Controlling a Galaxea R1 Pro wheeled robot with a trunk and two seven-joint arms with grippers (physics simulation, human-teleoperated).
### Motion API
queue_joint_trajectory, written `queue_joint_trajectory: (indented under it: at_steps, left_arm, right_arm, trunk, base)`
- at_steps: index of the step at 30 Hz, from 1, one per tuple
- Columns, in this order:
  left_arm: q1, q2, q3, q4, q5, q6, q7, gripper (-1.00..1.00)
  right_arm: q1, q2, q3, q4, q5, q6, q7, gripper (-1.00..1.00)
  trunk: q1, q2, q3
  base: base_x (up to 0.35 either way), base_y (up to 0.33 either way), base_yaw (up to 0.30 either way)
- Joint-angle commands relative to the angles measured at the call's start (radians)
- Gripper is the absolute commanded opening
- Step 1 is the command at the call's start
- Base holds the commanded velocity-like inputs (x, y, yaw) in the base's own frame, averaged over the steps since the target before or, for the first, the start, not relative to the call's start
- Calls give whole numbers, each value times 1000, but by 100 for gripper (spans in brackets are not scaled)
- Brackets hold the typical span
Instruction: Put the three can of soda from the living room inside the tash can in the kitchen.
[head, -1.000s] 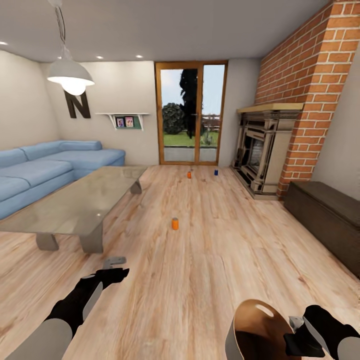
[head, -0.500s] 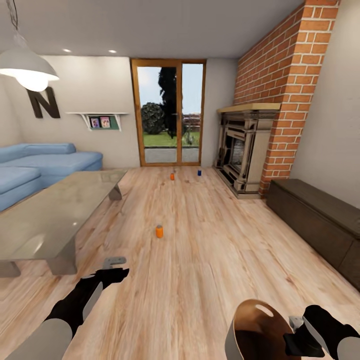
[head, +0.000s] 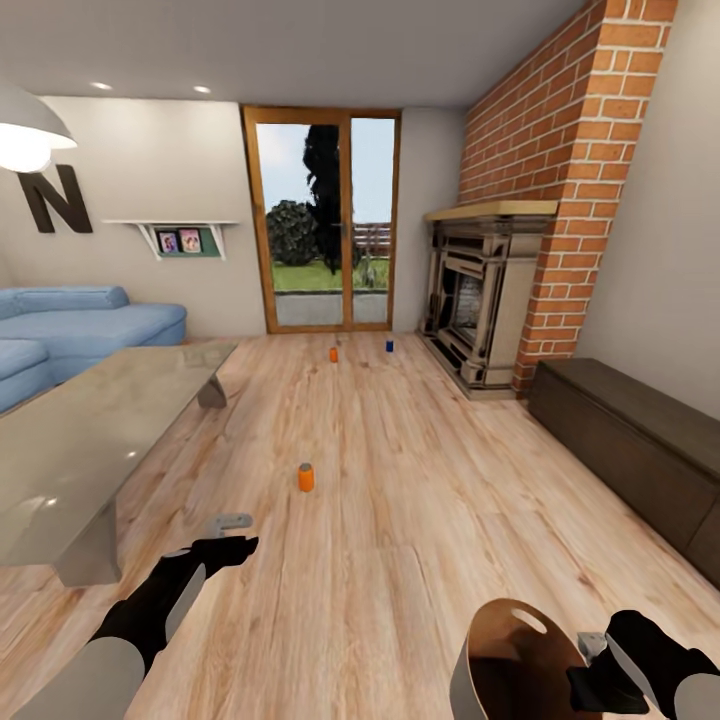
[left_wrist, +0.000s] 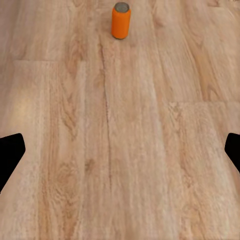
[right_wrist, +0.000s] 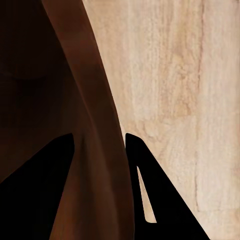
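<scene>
Head view: the nearest orange can (head: 306, 478) stands upright on the plank floor (head: 420, 500) just left of frame centre; a second orange can (head: 334, 355) and the blue can (head: 389, 345) stand apart further up, before the glass doors (head: 322, 222). Your bin (head: 512, 662) sits at the lower right edge, its wall clamped between the closed fingers of your right gripper (right_wrist: 100, 150). Your left gripper (head: 228, 535) hangs lower left, fingers spread wide, holding nothing; its wrist view shows that can (left_wrist: 120, 20) ahead. Glass table (head: 90, 440) and sofa (head: 80, 320) left, fireplace (head: 480, 290) right.
</scene>
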Motion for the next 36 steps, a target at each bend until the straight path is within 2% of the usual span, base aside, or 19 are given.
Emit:
queue_joint_trajectory:
  at_steps: [1, 26, 36]
  left_arm:
    - [0, 0, 0, 0, 0, 0, 0, 100]
    - [0, 0, 0, 1, -1, 0, 0, 100]
    - [0, 0, 0, 1, -1, 0, 0, 100]
  right_arm:
    - [-1, 0, -4, -1, -17, 3, 0, -100]
    - [-1, 0, -3, -3, -15, 3, -2, -100]
    - [-1, 0, -4, -4, -15, 3, -3, -100]
  trunk:
    - [0, 0, -1]
    - [0, 0, -40]
    - [0, 0, -45]
  base:
    - [325, 0, -2]
    - [325, 0, 0]
    - [325, 0, 0]
